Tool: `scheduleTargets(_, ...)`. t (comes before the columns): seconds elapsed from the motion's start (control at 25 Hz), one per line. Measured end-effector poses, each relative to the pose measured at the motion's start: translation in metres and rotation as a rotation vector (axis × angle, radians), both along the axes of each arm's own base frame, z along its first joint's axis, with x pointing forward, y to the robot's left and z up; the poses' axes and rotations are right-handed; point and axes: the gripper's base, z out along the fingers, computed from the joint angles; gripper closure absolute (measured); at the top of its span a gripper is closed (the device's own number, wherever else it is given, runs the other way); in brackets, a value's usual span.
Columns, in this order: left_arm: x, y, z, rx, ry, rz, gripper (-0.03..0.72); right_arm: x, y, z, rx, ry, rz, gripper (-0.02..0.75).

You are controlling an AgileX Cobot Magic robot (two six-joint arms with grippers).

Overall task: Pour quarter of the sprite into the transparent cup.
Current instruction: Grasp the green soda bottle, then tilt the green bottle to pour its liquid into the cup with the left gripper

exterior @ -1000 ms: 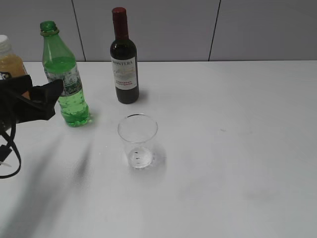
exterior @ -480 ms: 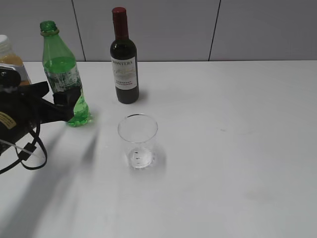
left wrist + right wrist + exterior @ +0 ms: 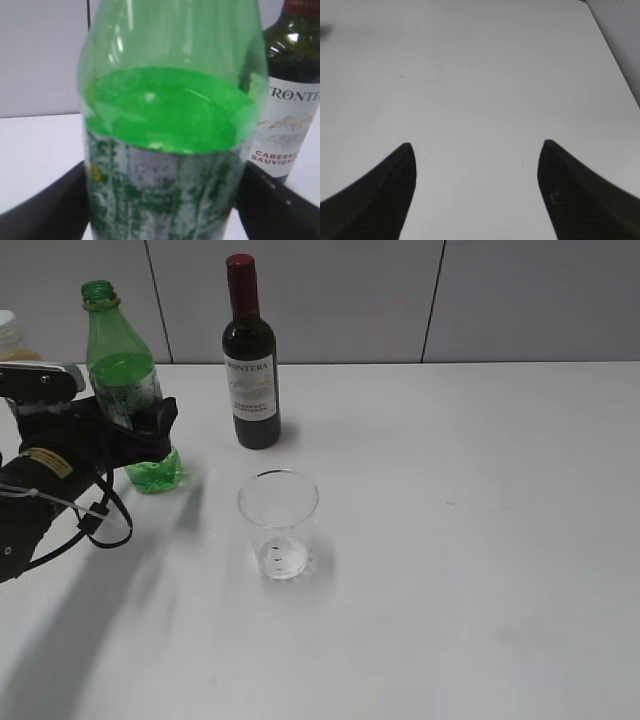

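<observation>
Left gripper (image 3: 140, 435): jaws spread wide, one finger either side of the sprite (image 3: 128, 390), low on its label band; whether the pads touched it could not be told. Bottle upright, long axis vertical, capped, upper left of frame. Transparent cup (image 3: 279, 524) stood right of and below it, well apart. Right gripper (image 3: 476, 192): open, empty, over bare table (image 3: 485, 75); left arm the nearer.

you see the sprite (image 3: 172, 125) filling the view between two dark fingers (image 3: 45, 210) low at either side of its label, jaws spread, with the wine bottle (image 3: 290, 100) just behind its right.
</observation>
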Motion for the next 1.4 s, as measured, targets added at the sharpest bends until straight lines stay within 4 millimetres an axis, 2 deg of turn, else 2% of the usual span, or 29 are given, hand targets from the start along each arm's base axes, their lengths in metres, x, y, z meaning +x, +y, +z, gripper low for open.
scheduleTargets(0.4, 0.027, -0.008, -0.013, -0.025, -0.017, 0.004, 0.03, 0.0, 0.0, 0.0, 0.0, 0.0, 0.0, 0.154)
scheduleTargets(0.64, 0.027, -0.007, -0.017, -0.024, -0.01, 0.008, 0.067, 0.0, 0.0, 0.0, 0.0, 0.0, 0.0, 0.154)
scheduleTargets(1.0, 0.027, -0.005, -0.023, -0.022, -0.012, 0.015, 0.211, 0.0, 0.0, 0.0, -0.001, 0.0, 0.0, 0.154)
scheduleTargets(1.4, 0.027, -0.004, -0.02, 0.021, -0.021, 0.025, 0.216, 0.0, 0.0, 0.0, 0.0, 0.0, 0.0, 0.154)
